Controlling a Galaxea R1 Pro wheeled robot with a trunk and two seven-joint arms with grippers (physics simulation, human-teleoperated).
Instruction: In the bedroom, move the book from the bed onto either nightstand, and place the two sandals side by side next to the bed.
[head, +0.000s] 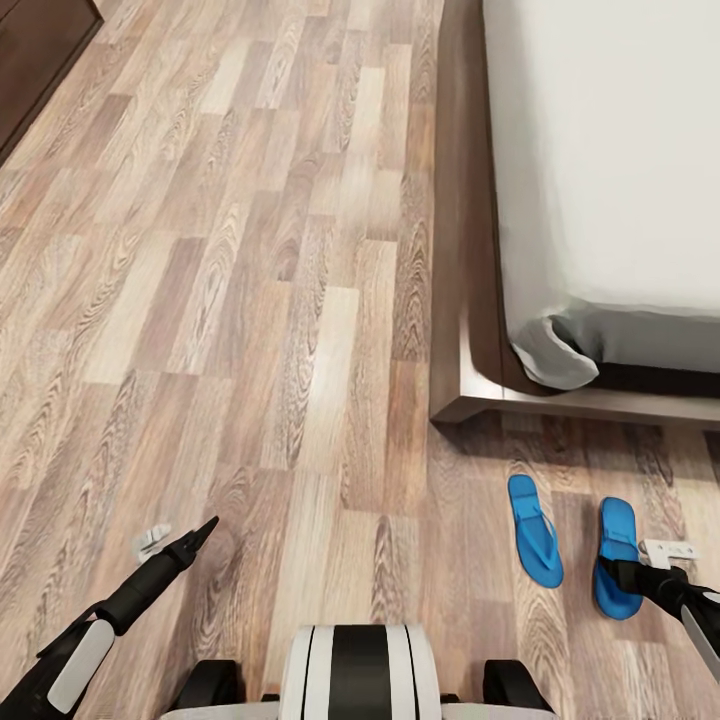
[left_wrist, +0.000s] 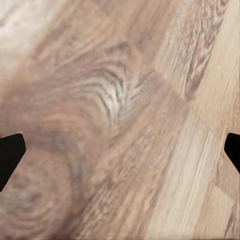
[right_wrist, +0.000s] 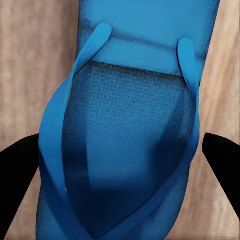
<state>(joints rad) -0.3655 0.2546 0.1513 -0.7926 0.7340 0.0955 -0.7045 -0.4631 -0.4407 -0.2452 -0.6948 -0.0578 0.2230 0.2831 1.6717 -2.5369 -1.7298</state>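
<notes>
Two flat bright blue flip-flop sandals are at about 4 o'clock in the head view, just off the foot corner of the bed: the left sandal (head: 535, 530) on the plank floor and the right sandal (head: 616, 556) beneath the right gripper, near each other, roughly parallel, toes toward the robot. The right gripper (head: 640, 570) hangs directly over the right sandal (right_wrist: 127, 150), fingers spread wide to either side of its straps; poised to grasp, holding it or just letting go, cannot say which. The left gripper (head: 195, 535) sits low at 8 o'clock, parked over bare floor (left_wrist: 120, 120), fingers apart and empty. The large bed with pale grey-white mattress (head: 610, 160) and low dark brown frame fills 1 to 3 o'clock. Light brown wood-plank floor (head: 250, 300) throughout; a dark brown cabinet corner (head: 35, 50) at 11 o'clock. Book unseen.
</notes>
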